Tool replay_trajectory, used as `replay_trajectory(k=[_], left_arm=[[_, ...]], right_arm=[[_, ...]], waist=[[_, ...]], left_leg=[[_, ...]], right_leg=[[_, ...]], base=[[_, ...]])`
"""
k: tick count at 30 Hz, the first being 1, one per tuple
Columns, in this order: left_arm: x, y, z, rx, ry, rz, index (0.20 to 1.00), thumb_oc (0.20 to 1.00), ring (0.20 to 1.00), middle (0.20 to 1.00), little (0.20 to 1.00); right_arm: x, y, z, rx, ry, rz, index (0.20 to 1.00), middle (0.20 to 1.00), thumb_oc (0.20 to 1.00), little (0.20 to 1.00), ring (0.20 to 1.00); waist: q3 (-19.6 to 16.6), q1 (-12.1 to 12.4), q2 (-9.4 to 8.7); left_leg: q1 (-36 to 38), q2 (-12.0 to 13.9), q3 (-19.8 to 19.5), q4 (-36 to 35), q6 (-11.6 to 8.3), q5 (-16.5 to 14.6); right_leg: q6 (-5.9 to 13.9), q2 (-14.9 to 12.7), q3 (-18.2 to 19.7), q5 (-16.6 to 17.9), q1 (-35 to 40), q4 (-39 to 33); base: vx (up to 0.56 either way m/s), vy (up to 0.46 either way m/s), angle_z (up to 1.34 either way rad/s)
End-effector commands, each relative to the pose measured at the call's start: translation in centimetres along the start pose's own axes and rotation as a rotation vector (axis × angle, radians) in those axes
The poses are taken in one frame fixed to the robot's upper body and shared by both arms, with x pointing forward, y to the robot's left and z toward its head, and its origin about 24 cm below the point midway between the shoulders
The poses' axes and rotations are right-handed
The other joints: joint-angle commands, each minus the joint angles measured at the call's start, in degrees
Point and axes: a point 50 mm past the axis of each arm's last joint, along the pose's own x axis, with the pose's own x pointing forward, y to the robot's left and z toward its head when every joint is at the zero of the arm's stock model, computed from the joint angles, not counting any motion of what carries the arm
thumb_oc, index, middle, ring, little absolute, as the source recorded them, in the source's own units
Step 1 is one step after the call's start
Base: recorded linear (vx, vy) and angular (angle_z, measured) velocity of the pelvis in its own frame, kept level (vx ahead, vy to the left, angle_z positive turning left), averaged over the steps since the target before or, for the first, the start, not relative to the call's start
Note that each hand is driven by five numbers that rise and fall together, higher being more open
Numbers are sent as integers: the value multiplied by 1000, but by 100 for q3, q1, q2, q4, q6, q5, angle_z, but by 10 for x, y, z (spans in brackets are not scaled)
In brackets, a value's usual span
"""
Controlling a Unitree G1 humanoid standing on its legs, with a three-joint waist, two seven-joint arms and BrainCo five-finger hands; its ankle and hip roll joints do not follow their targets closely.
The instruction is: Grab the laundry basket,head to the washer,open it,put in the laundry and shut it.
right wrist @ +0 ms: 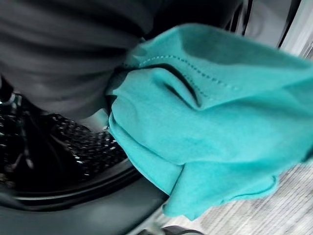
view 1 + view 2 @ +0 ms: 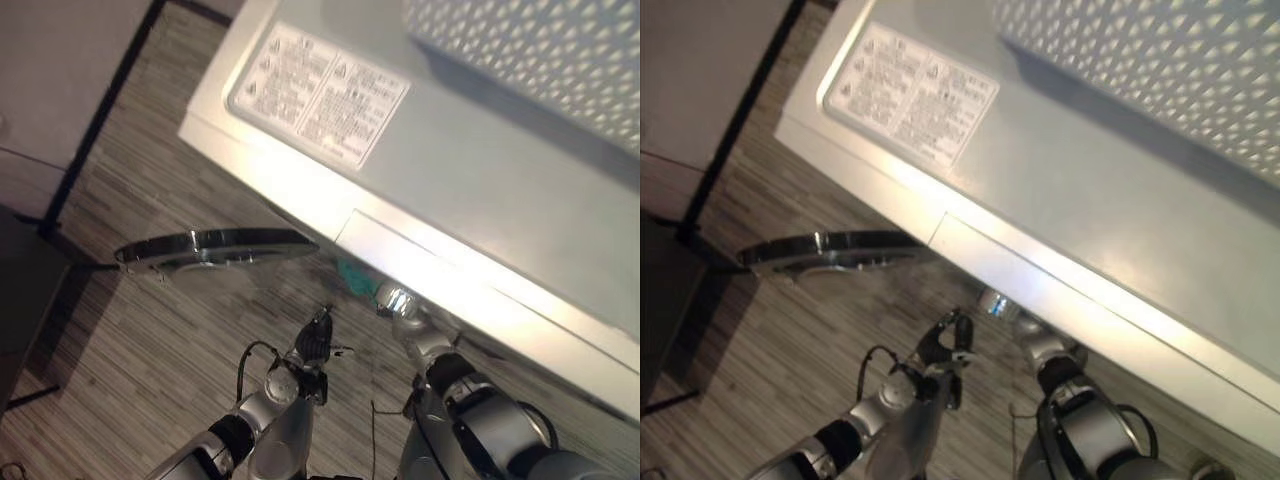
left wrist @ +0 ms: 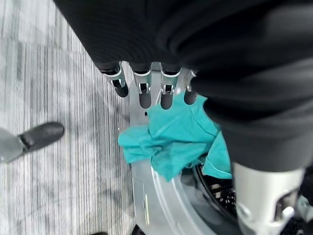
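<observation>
The teal cloth [image 3: 181, 134] hangs over the lip of the washer's drum opening [image 3: 215, 191], centre of the left wrist view. The left hand [image 3: 146, 93] hovers just above it, fingers straight, holding nothing. The right hand [image 2: 395, 297] reaches beneath the washer top [image 2: 480, 180]; it grips the cloth. The door [image 2: 215, 247] stands open at centre left.

Both head views look steeply down from above the white front-loading washer [image 2: 450, 190]; its flat top with a printed label fills the upper right, the striped wood-look floor [image 2: 130, 340] lies below left. They share the washer's front edge and its open round door [image 2: 825, 250], seen edge-on. The left wrist view looks along the left hand [image 3: 146, 90] from very close toward the washer's opening, where a teal cloth [image 3: 176, 137] hangs. The right wrist view sits closer still, against the same cloth at the drum's rim.
</observation>
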Motion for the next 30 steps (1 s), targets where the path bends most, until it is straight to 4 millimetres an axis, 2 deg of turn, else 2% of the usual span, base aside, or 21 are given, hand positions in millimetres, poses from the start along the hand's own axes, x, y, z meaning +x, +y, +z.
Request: replay_trajectory(k=[1,5,7,8,11,12,15,16,18,19,20,21,22,23,24,25,26,27,30], left_arm=[[-3,-9,7,-56,-48,-17,1000,1000,1000,1000,1000],[4,-5,28,-99,-124,-15,1000,1000,1000,1000,1000],[5,-4,36,-138,-156,-9,1000,1000,1000,1000,1000],[6,-3,43,-145,-182,-8,1000,1000,1000,1000,1000],[6,-3,43,-138,-181,-11,1000,1000,1000,1000,1000],[5,-1,40,-128,-173,-6,1000,1000,1000,1000,1000],[4,1,37,-120,-166,1,1000,1000,1000,1000,1000],[3,5,38,-106,-175,5,1000,1000,1000,1000,1000],[2,10,40,-102,-190,17,1000,1000,1000,1000,1000],[2,11,41,-106,-196,21,1000,1000,1000,1000,1000],[1,13,41,-107,-196,26,1000,1000,1000,1000,1000],[1,14,41,-106,-201,29,1000,1000,1000,1000,1000],[1,14,42,-102,-207,26,1000,1000,1000,1000,1000],[0,14,43,-96,-216,21,1000,1000,1000,1000,1000],[-1,15,42,-91,-218,15,1000,1000,1000,1000,1000],[-1,16,43,-87,-224,13,1000,1000,1000,1000,1000],[-1,16,44,-88,-227,14,1000,1000,1000,1000,1000],[-2,18,45,-89,-234,7,1000,1000,1000,1000,1000],[-4,21,44,-100,-240,-1,1000,1000,1000,1000,1000]], right_arm=[[2,15,24,52,-91,5,200,200,200,200,200],[7,18,54,-43,-229,-2,200,200,200,200,200],[9,17,75,-101,-332,-32,200,200,200,200,200],[9,12,109,-189,-503,-98,200,200,200,200,200],[8,1,134,-328,-659,-207,200,200,200,200,200],[9,-10,146,-434,-743,-298,200,200,200,200,200],[8,-20,155,-513,-801,-385,200,200,200,200,200],[7,-40,175,-601,-886,-543,200,200,200,200,200],[5,-58,191,-636,-935,-693,200,200,200,200,200],[4,-62,195,-660,-949,-732,200,200,200,200,200],[3,-65,200,-692,-968,-769,200,200,200,200,200],[2,-68,206,-728,-998,-804,200,200,200,200,200],[2,-70,211,-778,-1017,-831,200,200,200,200,200],[4,-73,217,-843,-1028,-854,200,200,200,200,200],[6,-77,222,-918,-1037,-870,200,200,200,200,200],[7,-79,232,-954,-1050,-888,200,200,200,200,200],[8,-79,233,-954,-1052,-889,200,200,200,200,200],[13,-88,245,-1015,-1024,-927,200,200,200,200,200],[22,-119,261,-1126,-939,-1016,200,200,200,200,200]], waist=[[-300,19,-266],[-376,-67,-295],[-467,-84,-294],[-544,-76,-301],[-641,-76,-304],[-683,-75,-314],[-709,-61,-312],[-733,-33,-309],[-756,8,-308],[-724,19,-306],[-731,40,-302],[-767,72,-300],[-756,112,-289],[-707,144,-265],[-751,191,-268],[-754,230,-253],[-751,226,-246],[-775,313,-221],[-830,478,-199]], left_leg=[[-656,446,0,806,-272,-917],[-1423,621,-40,1357,-344,-1028],[-1810,638,-77,1593,-328,-1100],[-2188,623,-122,1808,-242,-1187],[-2498,610,-163,1993,-188,-1263],[-2516,614,-190,1974,-180,-1271],[-2500,623,-181,1915,-188,-1265],[-2541,591,-198,1873,-202,-1247],[-2603,554,-219,1870,-215,-1248],[-2698,508,-214,1846,-188,-1070],[-2730,491,-217,1843,-185,-1074],[-2686,489,-225,1846,-206,-1232],[-2718,470,-224,1842,-197,-1232],[-2835,433,-216,1855,-168,-1082],[-2810,434,-224,1857,-192,-1227],[-2863,422,-223,1879,-193,-1246],[-2877,420,-225,1885,-192,-1246],[-3006,389,-245,1889,-193,-1216],[-3141,317,-307,1863,-210,-1158]], right_leg=[[226,-567,672,730,-558,-491],[150,-510,926,451,-1482,230],[132,-481,1075,332,-2006,605],[134,-465,1168,212,-2498,942],[145,-521,1201,115,-2834,1225],[149,-518,1215,82,-2853,1230],[145,-526,1185,56,-2838,1229],[148,-528,1170,17,-2853,1259],[155,-547,1157,1,-2875,1254],[100,-575,1125,168,-2944,1200],[102,-579,1119,167,-2967,1198],[171,-563,1133,25,-2928,1237],[187,-572,1126,19,-2963,1245],[142,-603,1102,167,-3049,1224],[212,-598,1124,29,-3023,1267],[228,-613,1123,16,-3054,1297],[229,-615,1124,17,-3066,1301],[261,-656,1095,30,-3119,1310],[291,-712,1030,11,-3175,1333]], base=[[-64,-51,13],[-44,-25,2],[0,0,0],[-17,26,-8],[8,-12,-7],[27,-20,8],[30,-11,11],[40,-19,1],[-4,-4,4],[-66,28,14],[-2,24,13],[81,11,12],[12,34,8],[8,22,5],[0,0,0],[78,-19,1],[18,6,7],[11,-1,8],[12,-22,9]])
